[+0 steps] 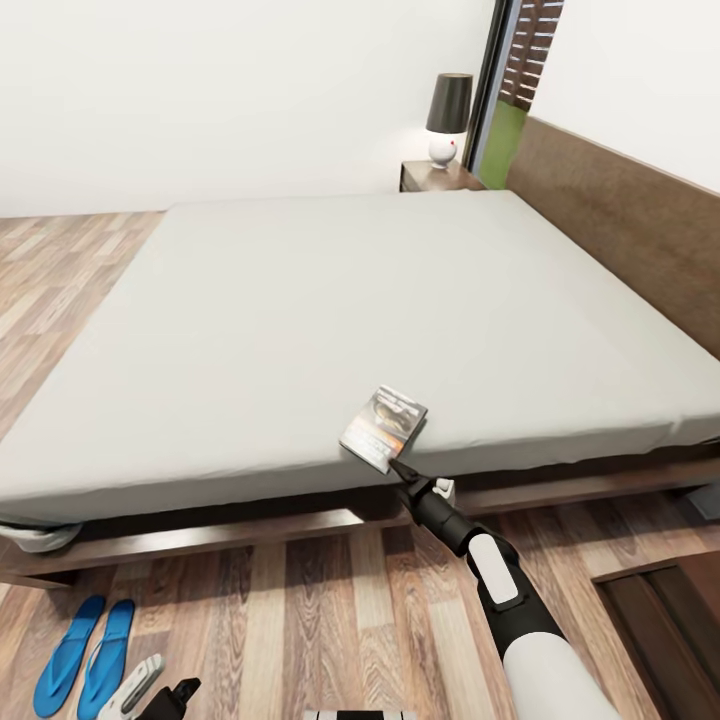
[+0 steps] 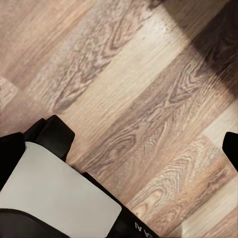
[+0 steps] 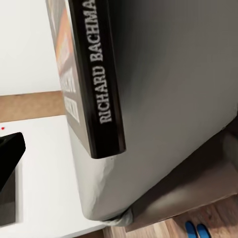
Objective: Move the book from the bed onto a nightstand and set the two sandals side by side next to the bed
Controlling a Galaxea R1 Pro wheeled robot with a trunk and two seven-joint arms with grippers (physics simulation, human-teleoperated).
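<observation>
The book (image 1: 385, 427) lies at the bed's (image 1: 300, 300) near edge, one corner just over the side. My right gripper (image 1: 401, 467) is at that near corner. The right wrist view has the book's spine (image 3: 99, 74) close up, lettered RICHARD BACHMAN, over the white mattress (image 3: 168, 99). One black fingertip (image 3: 10, 153) stands far off to the side, so the jaws look open. Two blue sandals (image 1: 85, 655) lie side by side on the floor before the bed's left end. My left gripper (image 1: 150, 692) hangs beside them, empty, with one fingertip (image 2: 231, 148) at the frame's rim.
A dark nightstand (image 1: 440, 178) with a black-shaded lamp (image 1: 449, 118) stands at the bed's far corner by the headboard (image 1: 620, 210). Another dark wooden cabinet top (image 1: 665, 620) is on the floor at my lower right. Wood floor (image 2: 148, 99) runs along the bed's front.
</observation>
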